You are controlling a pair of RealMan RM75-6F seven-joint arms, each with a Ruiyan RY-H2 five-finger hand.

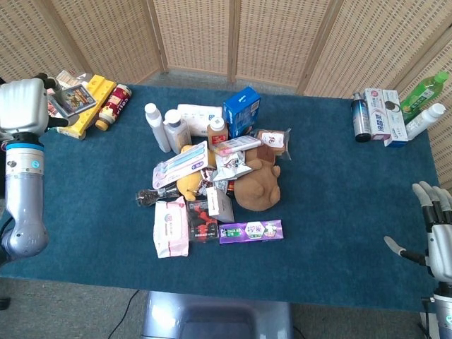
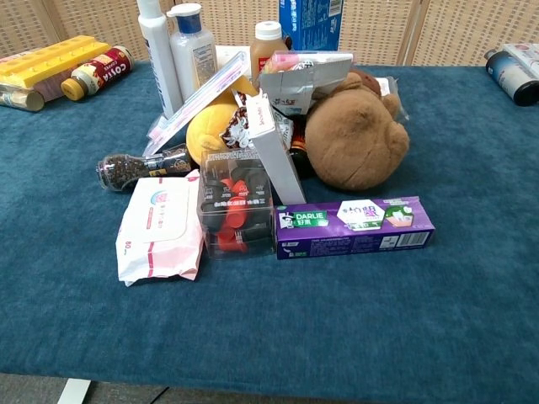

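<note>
The right hand [image 1: 436,236] hung released, fingers spread, off the blue counter's [image 1: 339,205] near corner. Farther off, the left hand [image 1: 25,102] pinched a small flat picture card [image 1: 70,99] above the yellow tray [image 1: 88,106]; so thin a grip might let it slip.

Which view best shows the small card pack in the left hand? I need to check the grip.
The head view: the left hand is raised at the table's far-left corner, holding the small card pack above the yellow box. The chest view shows neither hand nor pack, only the yellow box at its edge.
</note>
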